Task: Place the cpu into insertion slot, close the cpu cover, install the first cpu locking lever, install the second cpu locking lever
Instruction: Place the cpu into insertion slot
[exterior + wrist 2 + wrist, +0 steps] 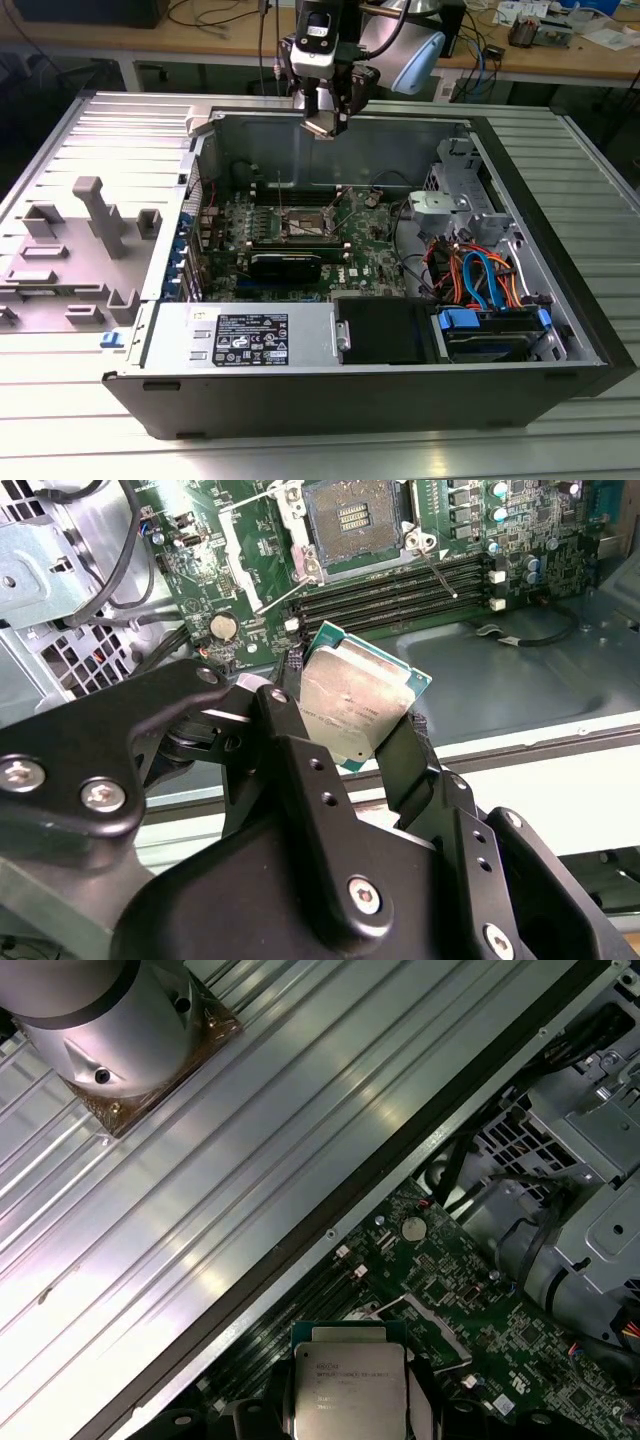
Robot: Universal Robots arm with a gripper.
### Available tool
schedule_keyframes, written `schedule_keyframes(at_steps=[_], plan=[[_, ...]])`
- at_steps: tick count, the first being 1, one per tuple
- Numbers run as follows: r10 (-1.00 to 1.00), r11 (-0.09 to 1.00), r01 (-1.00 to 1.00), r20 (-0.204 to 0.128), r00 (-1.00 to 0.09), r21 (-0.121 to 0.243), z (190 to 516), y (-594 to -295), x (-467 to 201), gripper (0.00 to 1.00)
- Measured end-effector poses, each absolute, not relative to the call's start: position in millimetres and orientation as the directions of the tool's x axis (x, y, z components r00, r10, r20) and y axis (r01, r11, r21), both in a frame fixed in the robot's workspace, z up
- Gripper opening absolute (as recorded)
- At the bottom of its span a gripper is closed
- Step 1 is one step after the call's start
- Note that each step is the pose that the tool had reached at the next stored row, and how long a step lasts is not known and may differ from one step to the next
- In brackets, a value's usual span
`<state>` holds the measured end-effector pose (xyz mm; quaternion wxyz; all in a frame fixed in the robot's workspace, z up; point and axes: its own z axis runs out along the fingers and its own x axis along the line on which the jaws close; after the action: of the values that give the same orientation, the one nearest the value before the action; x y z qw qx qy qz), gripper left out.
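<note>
Step 1 underway, nothing seated yet. Fingers (405, 760) clamped on opposite edges of the cpu (355, 705), which is held tilted, metal top up, high over the far wall of the pc case (300, 390) and well apart from the socket (350, 520). Socket is bare w/ contacts showing, so the cover isn't shut over it; levers (440, 575) look unlatched, sticking out. By my read, all 4 steps left: seat chip, shut cover, latch both levers.
</note>
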<state>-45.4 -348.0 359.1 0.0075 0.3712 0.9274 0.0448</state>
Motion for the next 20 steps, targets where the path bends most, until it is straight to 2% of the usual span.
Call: schedule_keyframes(at_steps=[20], plan=[[0.723, 0.687, 0.721, 0.019, -0.691, 0.089, 358.9, -348.0, -45.4, 0.55]])
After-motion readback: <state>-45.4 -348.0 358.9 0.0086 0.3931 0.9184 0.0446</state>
